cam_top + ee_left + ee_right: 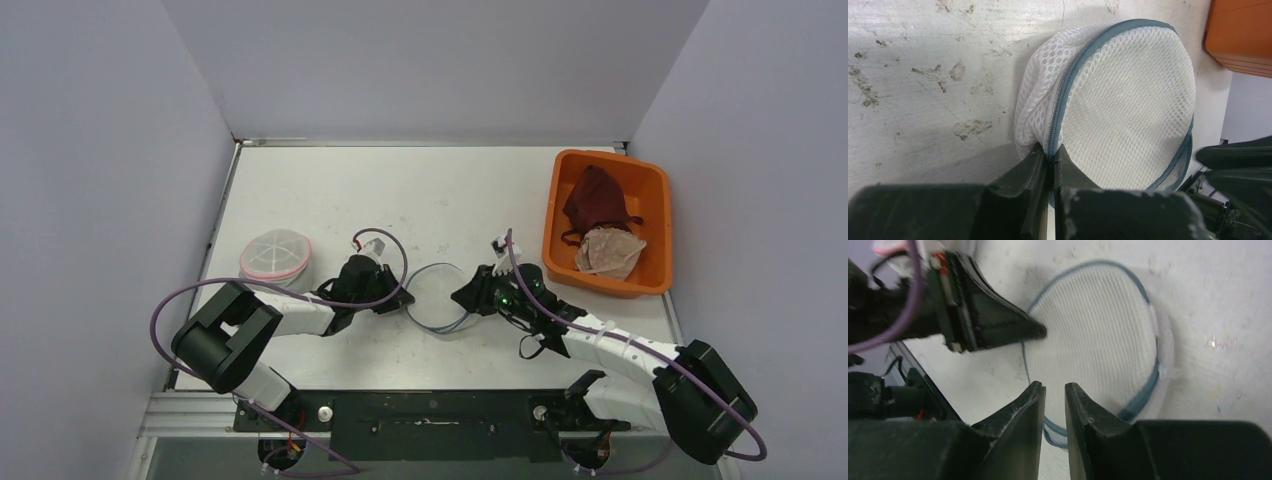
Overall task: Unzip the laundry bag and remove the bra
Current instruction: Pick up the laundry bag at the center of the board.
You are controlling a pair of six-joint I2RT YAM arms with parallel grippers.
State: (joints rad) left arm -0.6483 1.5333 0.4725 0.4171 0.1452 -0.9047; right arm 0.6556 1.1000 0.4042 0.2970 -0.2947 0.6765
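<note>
The laundry bag (437,297) is a round white mesh pouch with blue-grey zipper trim, lying on the table between my arms. My left gripper (392,300) is shut on the bag's zipper edge (1052,152) at its left side; the mesh bunches up there. The bag fills the left wrist view (1128,100). My right gripper (462,297) hovers at the bag's right side, jaws a narrow gap apart with nothing between them (1054,387). The bag (1098,325) shows beyond them. No bra shows inside the bag.
An orange bin (655,200) at the back right holds a dark red bra (597,200) and a beige bra (610,252). A second round mesh bag with pink trim (275,255) lies behind my left arm.
</note>
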